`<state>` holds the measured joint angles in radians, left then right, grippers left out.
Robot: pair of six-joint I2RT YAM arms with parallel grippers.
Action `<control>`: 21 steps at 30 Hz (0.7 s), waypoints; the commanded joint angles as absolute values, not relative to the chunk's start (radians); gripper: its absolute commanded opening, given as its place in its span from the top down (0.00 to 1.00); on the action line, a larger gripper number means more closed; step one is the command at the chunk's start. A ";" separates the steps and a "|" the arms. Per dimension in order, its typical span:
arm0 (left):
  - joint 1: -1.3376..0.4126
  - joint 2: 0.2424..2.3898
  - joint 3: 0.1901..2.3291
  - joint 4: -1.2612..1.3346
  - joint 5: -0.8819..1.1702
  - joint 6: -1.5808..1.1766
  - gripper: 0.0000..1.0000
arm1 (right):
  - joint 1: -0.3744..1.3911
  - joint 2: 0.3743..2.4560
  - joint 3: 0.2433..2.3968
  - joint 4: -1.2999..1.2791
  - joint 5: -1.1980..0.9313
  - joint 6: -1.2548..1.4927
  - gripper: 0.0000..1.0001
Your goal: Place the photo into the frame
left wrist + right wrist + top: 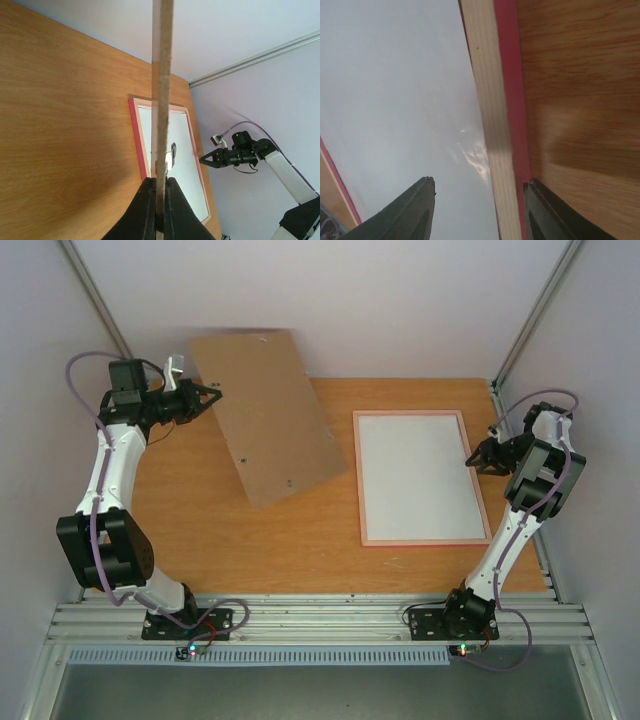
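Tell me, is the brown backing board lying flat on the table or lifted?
Lifted: the left hand pinches the backing board by its edge, above the table.

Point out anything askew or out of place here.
The brown backing board stands out: pinched at one edge by the left tool, it hangs tilted and skewed, its far end past the back edge of the table. The pink frame lies flat and square.

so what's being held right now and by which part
The left gripper pinches the backing board by its left edge; right gripper holds nothing, open astride the frame rim.
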<state>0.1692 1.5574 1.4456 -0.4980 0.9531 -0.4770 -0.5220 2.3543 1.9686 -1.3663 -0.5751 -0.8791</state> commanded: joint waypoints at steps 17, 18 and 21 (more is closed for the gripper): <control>0.174 1.565 1.503 -0.477 0.980 -0.447 1.00 | -0.508 2.369 1.885 -1.304 -0.576 -0.917 0.74; 0.175 1.566 1.505 -0.475 0.985 -0.445 0.99 | -0.503 2.365 1.869 -1.301 -0.586 -0.915 0.77; 0.174 1.571 1.513 -0.477 0.991 -0.438 1.00 | -0.483 2.344 1.817 -1.284 -0.625 -0.892 0.83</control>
